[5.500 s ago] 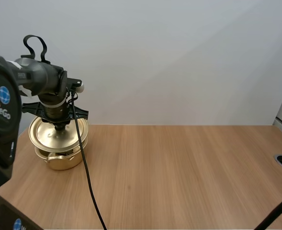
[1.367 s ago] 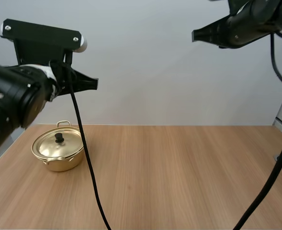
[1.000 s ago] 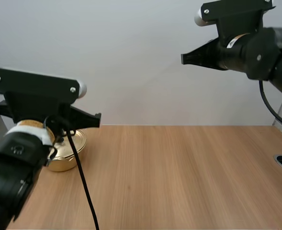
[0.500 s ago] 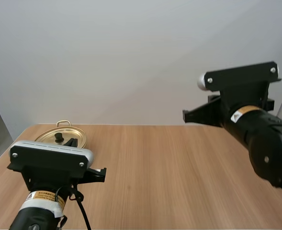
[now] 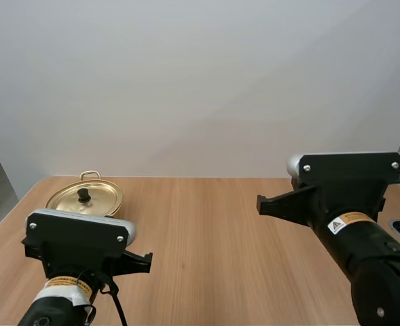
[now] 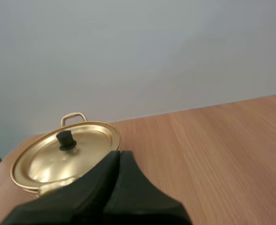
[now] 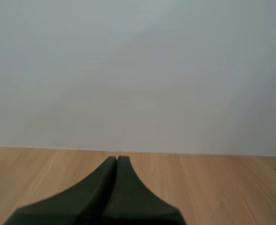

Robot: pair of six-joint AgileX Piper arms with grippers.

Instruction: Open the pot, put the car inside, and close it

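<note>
Pot [image 5: 94,200]: covered, at your table's [image 5: 240,231] far left corner.
Left gripper [image 6: 118,156]: closed tight on nothing, near the pot.
Right gripper [image 7: 117,161]: closed tight, empty, above the table.

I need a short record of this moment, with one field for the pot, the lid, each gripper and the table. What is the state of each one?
pot: gold, at the far left of the table
lid: on the pot, closed, black knob on top
left gripper: shut on nothing, on the near side of the pot
right gripper: shut on nothing, above bare wood
table: wooden, light brown
</note>
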